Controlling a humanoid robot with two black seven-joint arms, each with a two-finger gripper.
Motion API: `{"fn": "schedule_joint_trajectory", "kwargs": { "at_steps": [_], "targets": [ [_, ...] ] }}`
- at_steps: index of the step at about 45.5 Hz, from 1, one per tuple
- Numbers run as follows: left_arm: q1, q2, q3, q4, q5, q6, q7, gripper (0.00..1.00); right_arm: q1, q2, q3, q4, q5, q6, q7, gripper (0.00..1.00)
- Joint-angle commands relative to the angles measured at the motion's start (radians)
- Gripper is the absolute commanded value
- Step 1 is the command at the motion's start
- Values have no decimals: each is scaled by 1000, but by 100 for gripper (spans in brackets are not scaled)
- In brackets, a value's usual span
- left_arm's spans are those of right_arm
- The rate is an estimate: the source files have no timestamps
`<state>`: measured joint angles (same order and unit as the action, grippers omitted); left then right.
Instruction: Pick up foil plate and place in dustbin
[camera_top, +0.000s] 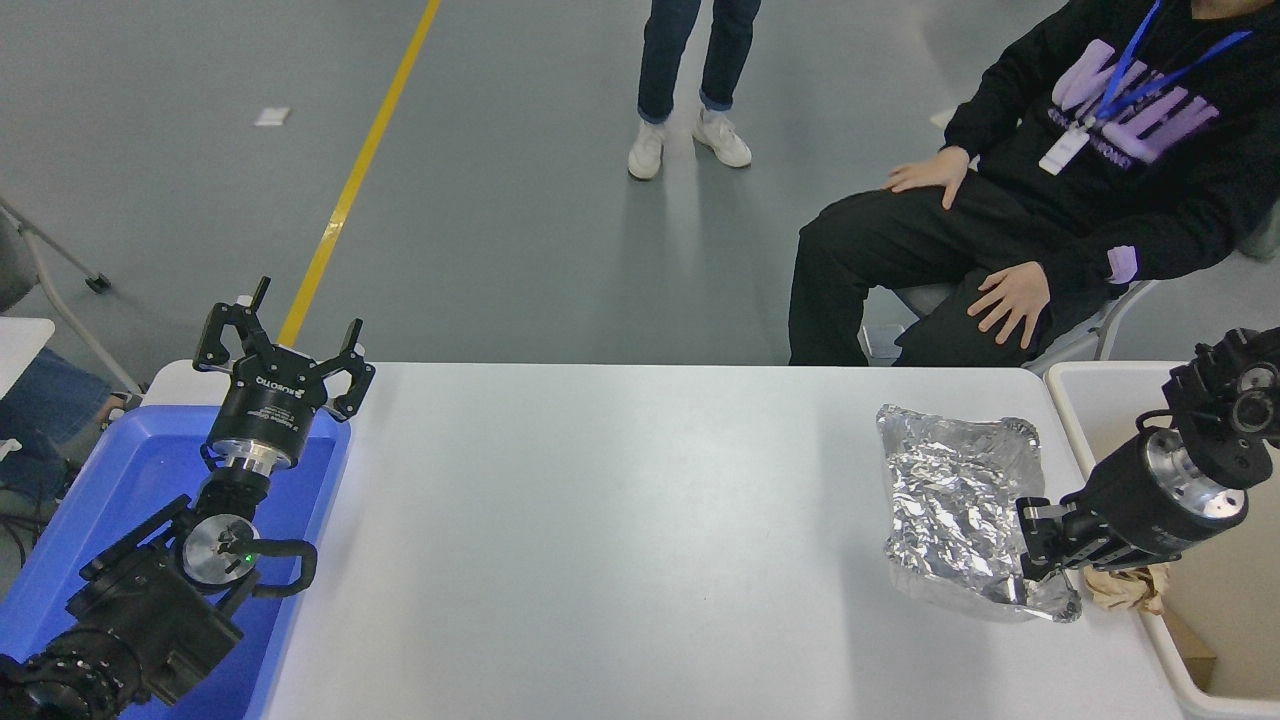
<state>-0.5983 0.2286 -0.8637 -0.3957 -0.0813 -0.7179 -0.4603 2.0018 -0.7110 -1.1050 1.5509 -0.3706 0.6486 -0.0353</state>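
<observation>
Right at the near corner of the foil plate, the right gripper is pinching its rim, and the plate looks tilted up off the white table, so I'd say pickup's basically done. Dustbin sits just right of the plate, drop still to go. Left gripper is parked, spread over the blue tub, far left of the plate

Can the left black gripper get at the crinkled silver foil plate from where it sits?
Probably not: the left gripper is parked over the blue tub at the opposite end of the table, while the right gripper already holds the foil plate.
</observation>
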Motion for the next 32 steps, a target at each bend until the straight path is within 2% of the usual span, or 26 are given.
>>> {"fn": "schedule_joint_trajectory", "kwargs": {
  "at_steps": [1, 20, 32],
  "targets": [
    [0, 0, 0, 0, 0, 0, 0, 98, 238, -5, -36, 6, 84, 137, 8, 0],
    [0, 0, 0, 0, 0, 0, 0, 98, 446, -7, -124, 6, 134, 137, 6, 0],
    [0, 0, 0, 0, 0, 0, 0, 98, 463, -5, -154, 5, 134, 137, 6, 0]
  ]
}}
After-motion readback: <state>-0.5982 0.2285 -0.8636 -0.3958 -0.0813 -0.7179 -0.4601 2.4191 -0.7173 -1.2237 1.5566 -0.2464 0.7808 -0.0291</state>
